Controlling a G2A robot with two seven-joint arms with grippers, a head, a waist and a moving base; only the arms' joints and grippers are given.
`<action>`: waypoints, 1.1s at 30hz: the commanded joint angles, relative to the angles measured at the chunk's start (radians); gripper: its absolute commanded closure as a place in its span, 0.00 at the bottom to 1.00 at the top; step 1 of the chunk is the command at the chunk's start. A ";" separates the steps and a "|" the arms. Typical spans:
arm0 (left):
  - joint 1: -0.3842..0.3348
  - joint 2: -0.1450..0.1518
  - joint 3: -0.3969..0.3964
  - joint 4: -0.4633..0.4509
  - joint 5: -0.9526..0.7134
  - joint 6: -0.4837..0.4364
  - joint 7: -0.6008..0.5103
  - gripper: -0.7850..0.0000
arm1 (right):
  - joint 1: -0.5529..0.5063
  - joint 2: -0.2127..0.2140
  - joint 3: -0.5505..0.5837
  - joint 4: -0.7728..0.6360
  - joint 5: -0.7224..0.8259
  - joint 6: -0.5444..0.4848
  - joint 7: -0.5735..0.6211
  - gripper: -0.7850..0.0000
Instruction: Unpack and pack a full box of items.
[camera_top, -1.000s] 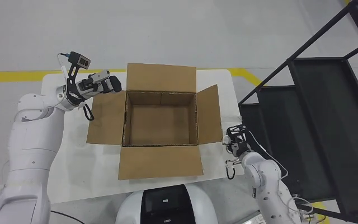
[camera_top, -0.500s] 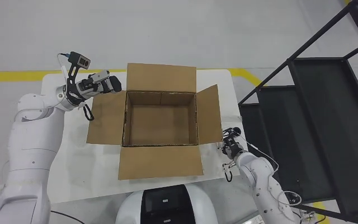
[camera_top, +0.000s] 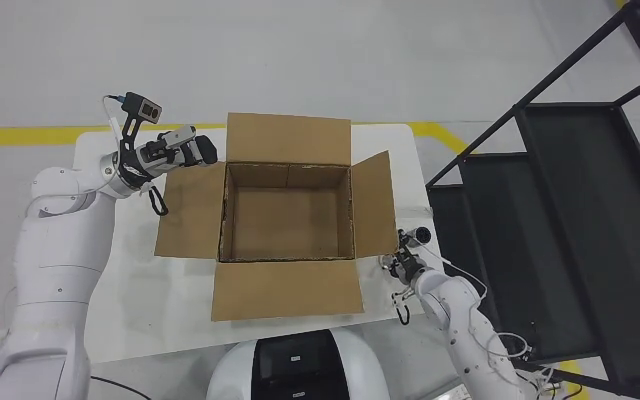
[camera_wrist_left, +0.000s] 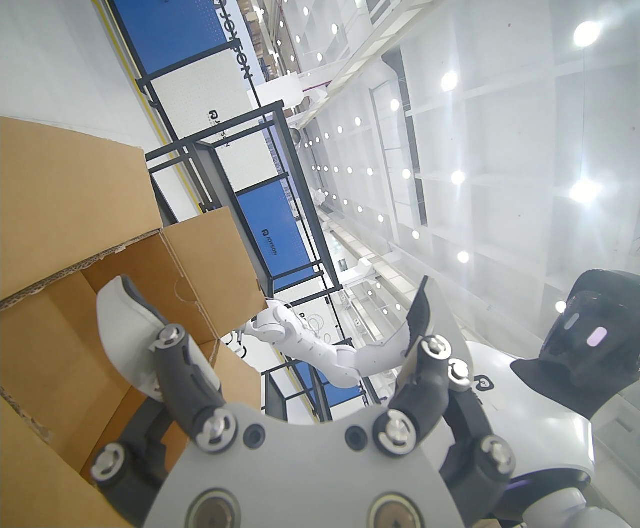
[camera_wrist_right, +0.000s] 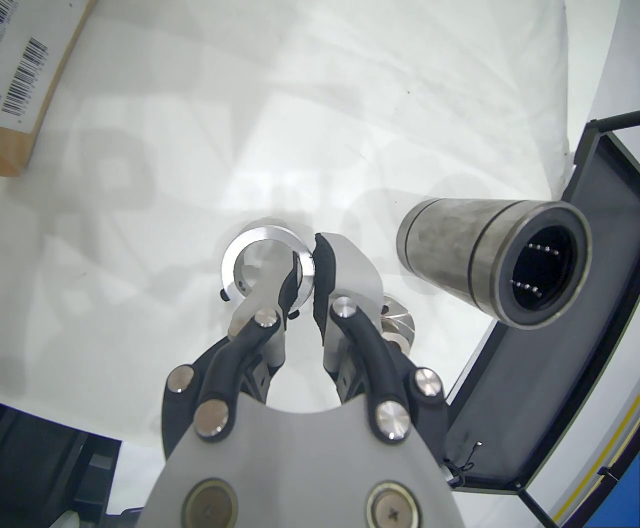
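Observation:
An open cardboard box (camera_top: 288, 228) with nothing inside stands mid-table, its four flaps spread out. My left gripper (camera_top: 200, 148) hangs above the box's far left corner, open with nothing between its fingers (camera_wrist_left: 125, 305); the box wall (camera_wrist_left: 65, 325) lies just beyond them. At the table's right edge my right gripper (camera_top: 400, 266) is shut on a split metal ring (camera_wrist_right: 265, 234), one finger inside the ring and one outside. A steel linear bearing (camera_wrist_right: 480, 255) stands on its end close by, also seen in the top view (camera_top: 422, 235).
A small metal flanged part (camera_wrist_right: 400, 325) sits partly hidden under my right gripper's finger. A black metal rack (camera_top: 540, 200) stands right against the table's right edge. A box flap corner with a barcode label (camera_wrist_right: 25, 75) lies nearby on the white table (camera_top: 390, 150).
My right arm has moved a little nearer and toward the box along the table's right edge. The left arm has not moved.

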 joint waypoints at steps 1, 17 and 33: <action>0.000 0.000 0.000 0.000 0.000 0.000 0.000 0.00 | -0.007 0.001 0.004 -0.025 0.002 0.008 0.013 0.00; 0.000 0.000 0.000 0.000 0.000 0.000 0.000 0.00 | -0.129 0.021 0.202 -0.368 0.405 -0.075 0.225 0.00; 0.000 0.000 0.000 0.000 0.000 0.000 0.000 0.00 | -0.122 0.023 0.222 -0.362 0.465 -0.074 0.214 0.00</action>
